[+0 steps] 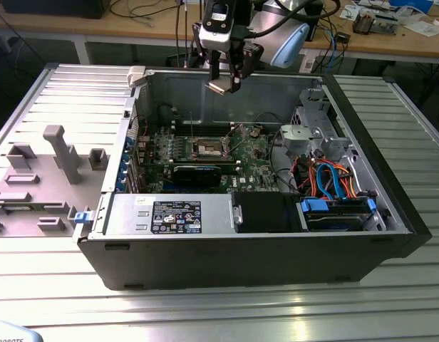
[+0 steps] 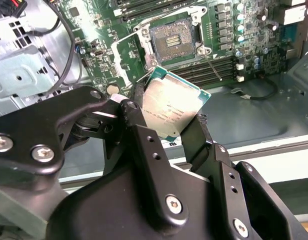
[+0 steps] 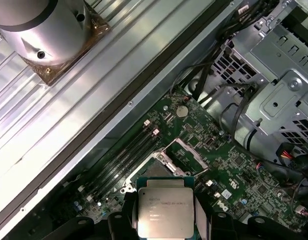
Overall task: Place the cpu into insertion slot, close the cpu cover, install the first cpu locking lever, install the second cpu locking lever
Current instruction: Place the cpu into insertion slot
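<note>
Ribbed aluminium table (image 1: 205,313) under an open black computer case (image 1: 241,260), wooden workbench (image 1: 405,44) behind, your black gripper (image 1: 225,80) grasping the flat square silver-grey cpu (image 2: 171,112), second wrist view revealing the uncovered square socket (image 2: 173,36).

The end effector (image 2: 166,116) hides two cpu (image 2: 175,106) edges in the second wrist view

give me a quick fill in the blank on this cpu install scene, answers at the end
1. The claw is shut on the cpu, holding it ____ the motherboard.
2. The insertion slot is ____ of any chip.
3. The cpu cover beside the slot is swung ____.
Missing words: above; empty; open.
</note>
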